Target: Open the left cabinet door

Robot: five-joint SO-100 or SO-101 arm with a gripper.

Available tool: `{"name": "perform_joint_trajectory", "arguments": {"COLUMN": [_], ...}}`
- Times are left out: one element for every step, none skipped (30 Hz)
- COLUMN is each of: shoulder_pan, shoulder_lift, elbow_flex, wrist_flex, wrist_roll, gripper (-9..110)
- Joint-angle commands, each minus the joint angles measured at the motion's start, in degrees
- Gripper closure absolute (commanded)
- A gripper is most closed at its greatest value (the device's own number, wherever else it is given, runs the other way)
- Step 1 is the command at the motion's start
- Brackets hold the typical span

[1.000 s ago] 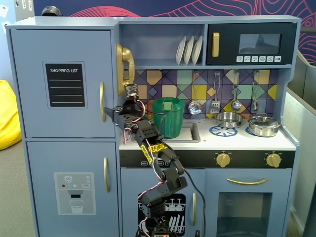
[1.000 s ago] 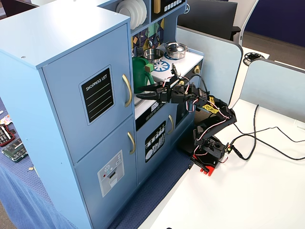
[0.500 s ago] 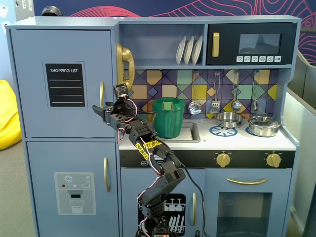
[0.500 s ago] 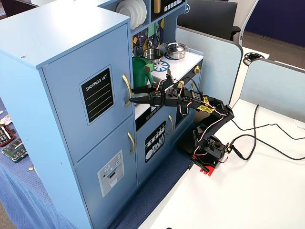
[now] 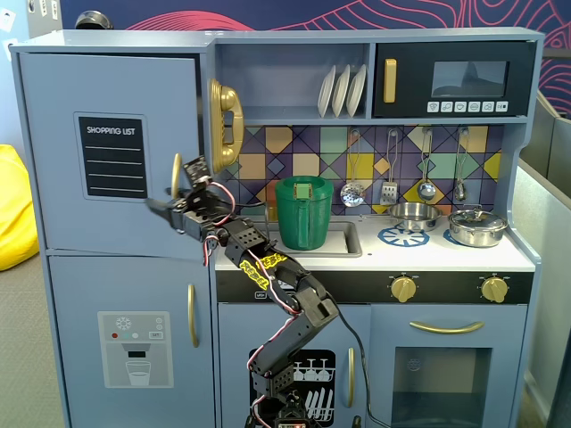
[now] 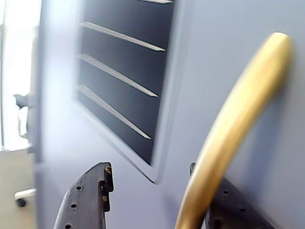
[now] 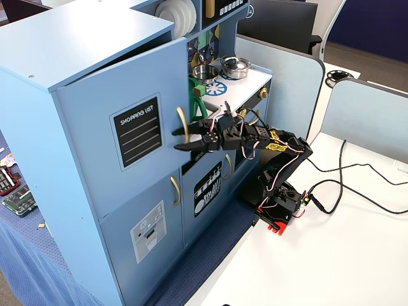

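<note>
The left cabinet door is blue-grey with a black "SHOPPING LIST" panel and a vertical gold bar handle. It stands slightly ajar in both fixed views; in one of them its handle side has swung out from the cabinet. My gripper is open at the handle, with one finger on each side of it. In the wrist view the gold handle runs between the dark fingers and lies close against the right one. The gripper faces the door panel.
Below is a door with a grey ice/water dispenser panel. A gold toy phone and a green pitcher are just right of the arm. A small door with a dishware picture is behind the arm's base. Cables lie on the white table.
</note>
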Motion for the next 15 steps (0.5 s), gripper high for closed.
{"name": "perform_joint_trajectory", "arguments": {"shoulder_pan": [-4.92,-5.71,-6.42,-6.5,-6.24,-5.98,-5.98,-6.06,-5.98,-5.71,-5.19,-4.48,-3.52,-2.2,-0.44], "shoulder_lift": [4.83,6.15,7.73,9.32,11.07,12.74,14.59,16.52,18.28,20.04,21.88,23.55,25.31,27.16,29.0], "elbow_flex": [-1.32,-0.18,1.14,2.46,3.34,4.04,4.92,6.24,7.21,8.35,9.4,10.28,11.25,12.04,12.92], "wrist_flex": [0.44,0.44,0.53,1.05,2.37,3.87,4.83,5.19,5.45,5.71,5.8,6.33,6.94,8.0,9.14], "wrist_roll": [-3.96,-4.22,-4.83,-5.27,-5.27,-5.19,-5.36,-5.63,-5.71,-5.71,-5.63,-5.36,-5.01,-4.66,-3.69], "gripper": [91,91,91,91,92,92,92,92,92,93,93,93,93,93,93]}}
